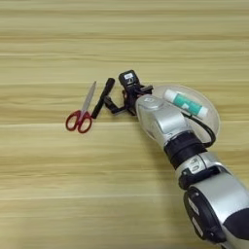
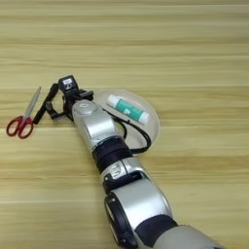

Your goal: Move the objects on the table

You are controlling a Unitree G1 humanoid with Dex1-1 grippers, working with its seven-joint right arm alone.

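A slim black marker (image 1: 103, 97) lies slanted on the wooden table (image 1: 48, 185), just right of red-handled scissors (image 1: 80, 114). My right gripper (image 1: 115, 105) sits low against the marker's right side, with the silver forearm (image 1: 163, 121) running back to the lower right. A white glue stick with a teal label (image 1: 185, 103) lies inside the round off-white plate (image 1: 214, 127), right of the gripper. In the right eye view the marker (image 2: 46, 103) and gripper (image 2: 57, 113) show near the left edge. No tape ring shows.
The forearm covers the plate's near-left part, and a black cable (image 2: 141, 141) loops over the plate rim (image 2: 154, 127). Bare wood stretches across the far side and the near left.
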